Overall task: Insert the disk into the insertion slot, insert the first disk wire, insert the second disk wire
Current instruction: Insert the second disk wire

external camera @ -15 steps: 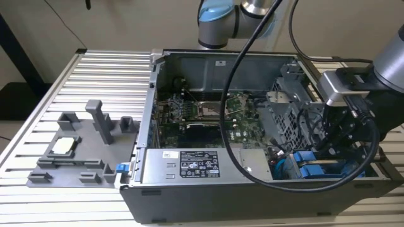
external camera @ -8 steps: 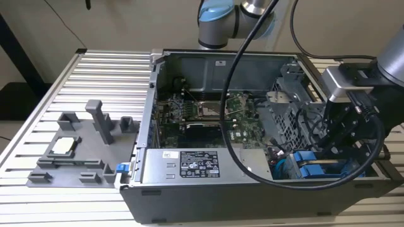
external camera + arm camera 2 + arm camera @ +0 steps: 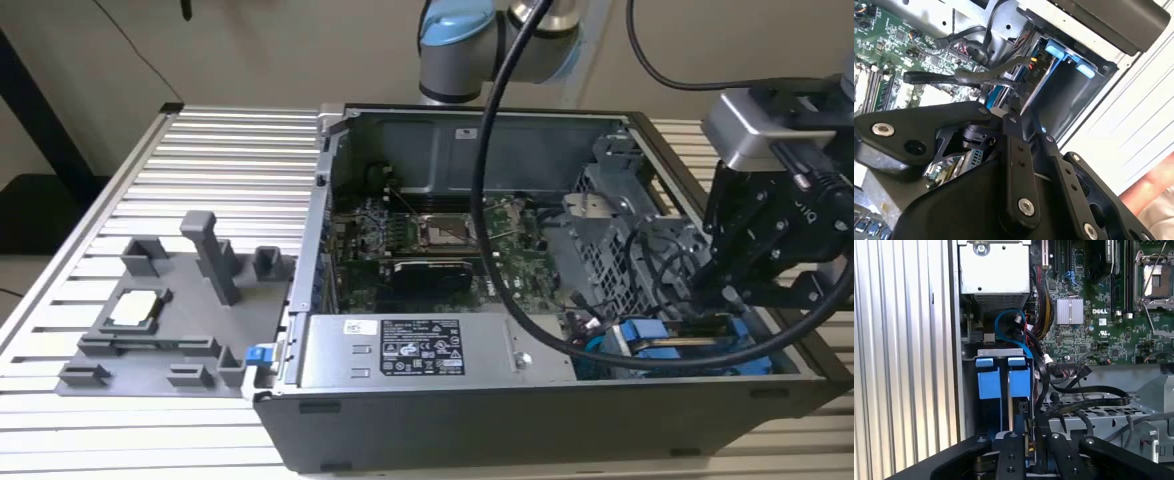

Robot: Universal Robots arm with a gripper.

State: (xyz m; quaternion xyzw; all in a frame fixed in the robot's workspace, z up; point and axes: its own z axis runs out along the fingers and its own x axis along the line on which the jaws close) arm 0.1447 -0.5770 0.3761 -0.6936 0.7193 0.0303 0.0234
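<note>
**Gripper at the drive bay, disk seated**

You see the disk (image 3: 1004,382) standing on edge inside the insertion slot (image 3: 970,390), at the case corner on the exterior view's right; its 2 blue end tabs (image 3: 985,362) face outward. The gripper (image 3: 727,300) reaches into this corner directly above the disk (image 3: 667,340). Its jaws are slightly parted; you cannot tell what they hold. Black cables (image 3: 1089,402) lie beside the bay.

Blue-framed disk (image 3: 1004,382) seated upright in the grey insertion slot (image 3: 1004,354), apparently fully in, blue tabs outward.
</note>
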